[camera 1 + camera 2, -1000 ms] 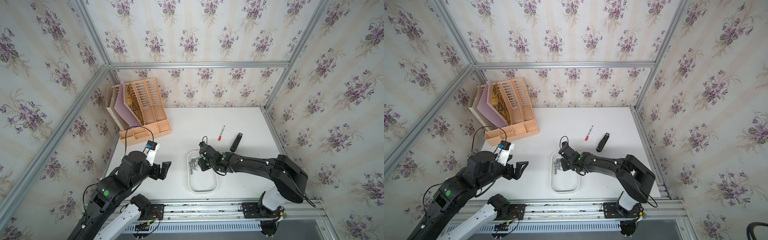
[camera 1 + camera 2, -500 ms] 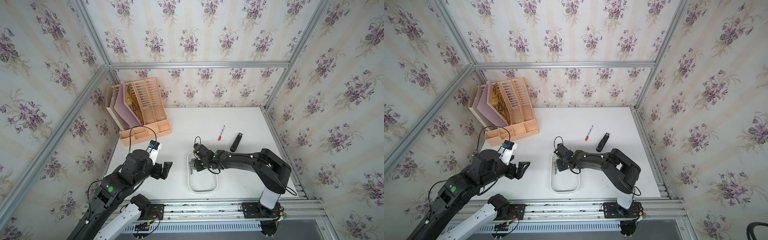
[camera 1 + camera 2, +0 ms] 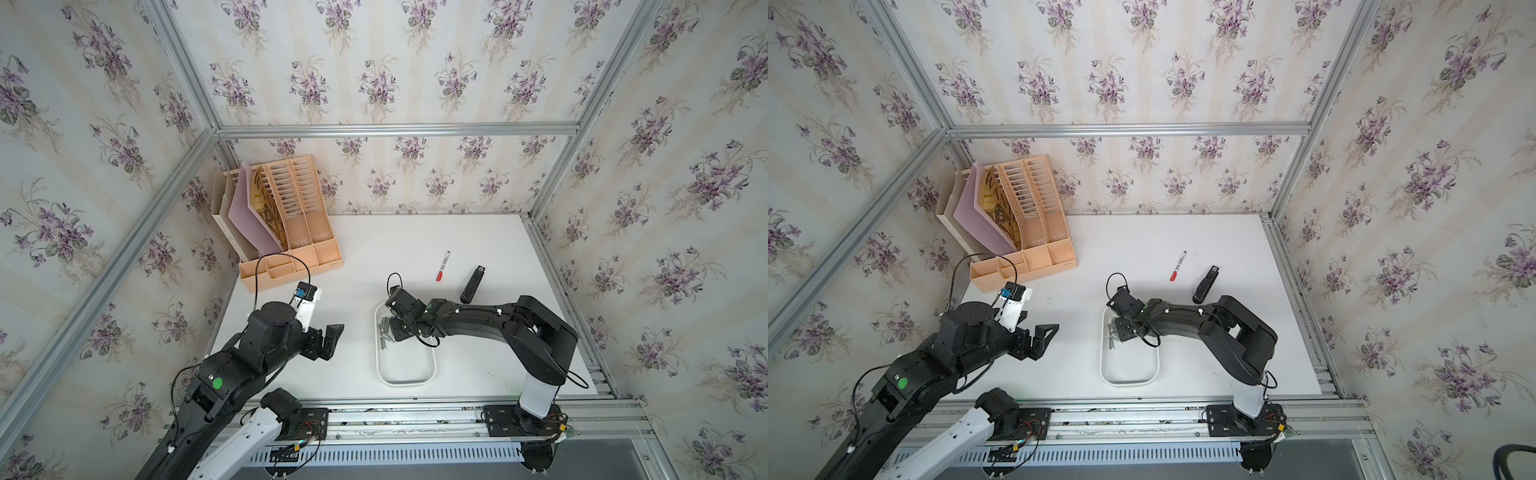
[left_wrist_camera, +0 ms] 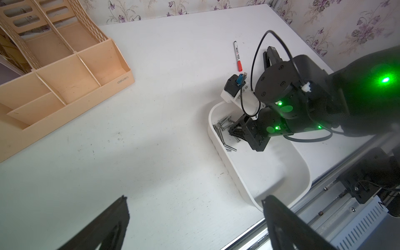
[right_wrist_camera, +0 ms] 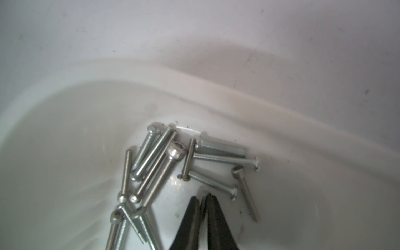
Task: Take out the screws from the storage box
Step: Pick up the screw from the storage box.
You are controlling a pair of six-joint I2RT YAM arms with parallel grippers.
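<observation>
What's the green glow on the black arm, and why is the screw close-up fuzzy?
Left wrist view: green lights on the right arm flare into blobs. Right wrist view: the middle screws are sharp, while the nearest ones and the rim of the storage box blur.

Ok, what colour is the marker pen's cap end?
Red, on a white barrel; the marker pen shows best in the left wrist view.

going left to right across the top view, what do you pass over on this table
peach file organizer → left gripper → white storage box → red-and-white marker pen → black stapler
</observation>
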